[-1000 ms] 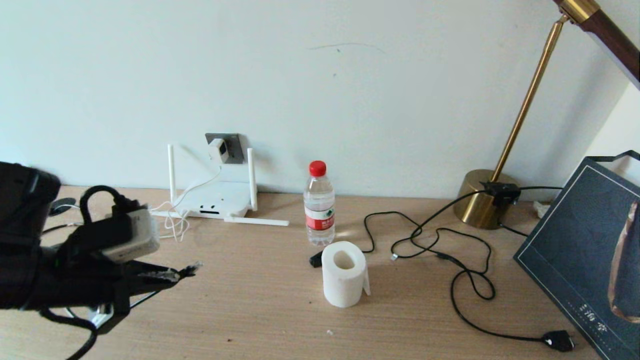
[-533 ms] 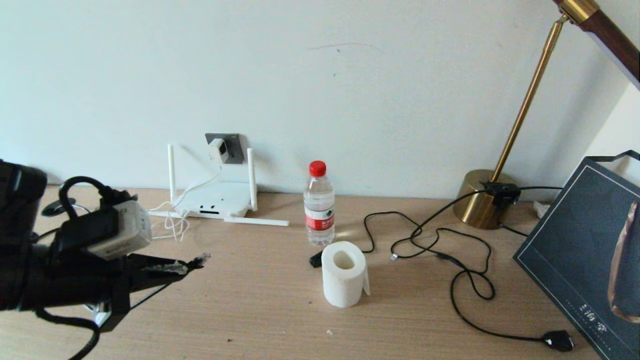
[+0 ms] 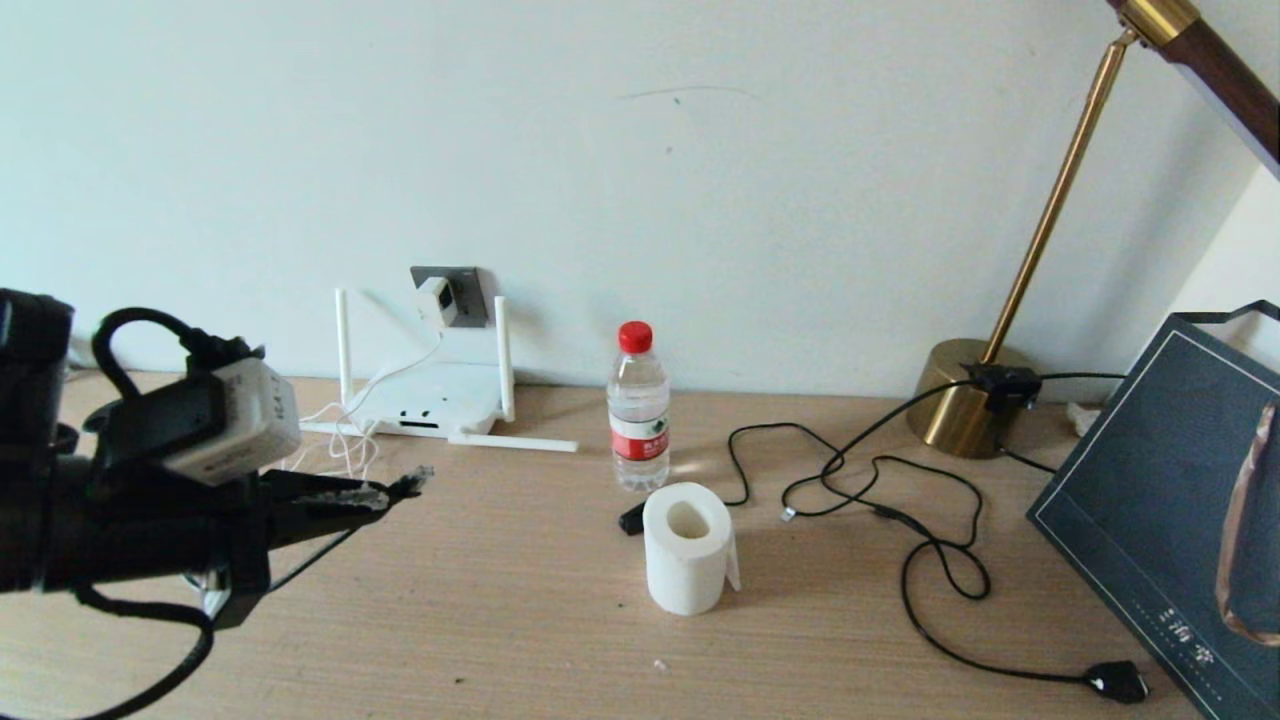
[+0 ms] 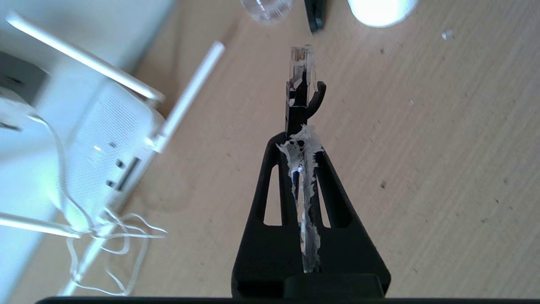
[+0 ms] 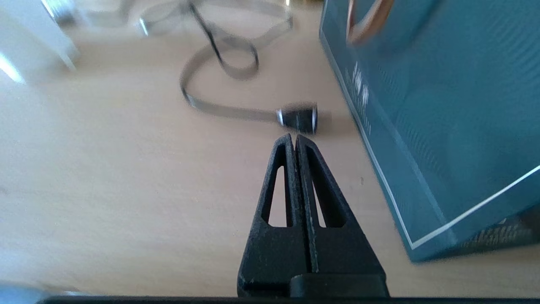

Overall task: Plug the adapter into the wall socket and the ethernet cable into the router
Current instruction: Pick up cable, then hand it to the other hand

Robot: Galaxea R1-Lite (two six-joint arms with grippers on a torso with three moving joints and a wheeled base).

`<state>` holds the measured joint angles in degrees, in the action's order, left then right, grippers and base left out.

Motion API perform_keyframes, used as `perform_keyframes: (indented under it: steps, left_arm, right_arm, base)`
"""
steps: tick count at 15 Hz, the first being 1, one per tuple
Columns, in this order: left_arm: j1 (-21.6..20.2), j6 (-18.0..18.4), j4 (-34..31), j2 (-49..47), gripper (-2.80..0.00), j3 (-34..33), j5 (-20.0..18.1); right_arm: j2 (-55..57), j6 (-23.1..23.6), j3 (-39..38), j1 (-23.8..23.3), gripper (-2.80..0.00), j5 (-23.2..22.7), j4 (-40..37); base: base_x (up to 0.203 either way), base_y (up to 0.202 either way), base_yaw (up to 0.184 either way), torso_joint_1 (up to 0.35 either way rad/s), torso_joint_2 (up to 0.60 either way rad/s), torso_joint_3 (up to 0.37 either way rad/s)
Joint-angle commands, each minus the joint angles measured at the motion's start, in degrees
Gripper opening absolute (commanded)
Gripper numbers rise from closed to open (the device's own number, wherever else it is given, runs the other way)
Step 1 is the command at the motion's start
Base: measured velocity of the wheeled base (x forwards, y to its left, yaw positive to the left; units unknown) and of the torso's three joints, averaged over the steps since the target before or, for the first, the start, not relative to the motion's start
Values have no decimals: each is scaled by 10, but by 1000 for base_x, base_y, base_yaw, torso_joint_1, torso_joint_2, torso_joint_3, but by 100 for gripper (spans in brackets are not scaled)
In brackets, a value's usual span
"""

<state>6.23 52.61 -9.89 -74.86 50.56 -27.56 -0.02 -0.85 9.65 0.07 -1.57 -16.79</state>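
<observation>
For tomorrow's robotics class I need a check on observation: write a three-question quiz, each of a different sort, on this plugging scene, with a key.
1. True or false: the adapter already sits in the wall socket.
2. What does the left gripper hold? A) water bottle B) ethernet cable C) toilet-paper roll
3. Fill in: the right gripper is shut and holds ______.

Key: 1 true; 2 B, the ethernet cable, its clear tip not yet in the router; 3 nothing.

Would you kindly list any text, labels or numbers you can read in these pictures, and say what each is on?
None can be read with confidence.
Water bottle red label: print too small.
Dark gift bag: pale characters near its lower edge, too small to make out.
Camera housing on the left gripper, which holds the ethernet cable: faint marking, illegible.
</observation>
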Motion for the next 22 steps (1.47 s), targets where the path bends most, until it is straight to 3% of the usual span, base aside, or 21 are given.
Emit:
perform_keyframes:
  steps: [1,9,18,22]
  left_arm:
    - [5,3,-1,2,-280,6,-1]
    - [17,4,0,10,-280,20,0]
    - [54,6,3,1,-280,39,5]
    - [64,6,6,0,-280,42,16]
  right_arm:
    - [2,-14,32,0,-280,-5,-1]
    - [148,-43,141,2,-280,-62,7]
    - [367,-52,170,2,-280,-114,180]
    - [453,-61,223,4,-280,-145,196]
  base:
    - [0,0,0,0,0,0]
    - [0,0,0,0,0,0]
    - [0,0,0,0,0,0]
    - [0,0,0,0,0,0]
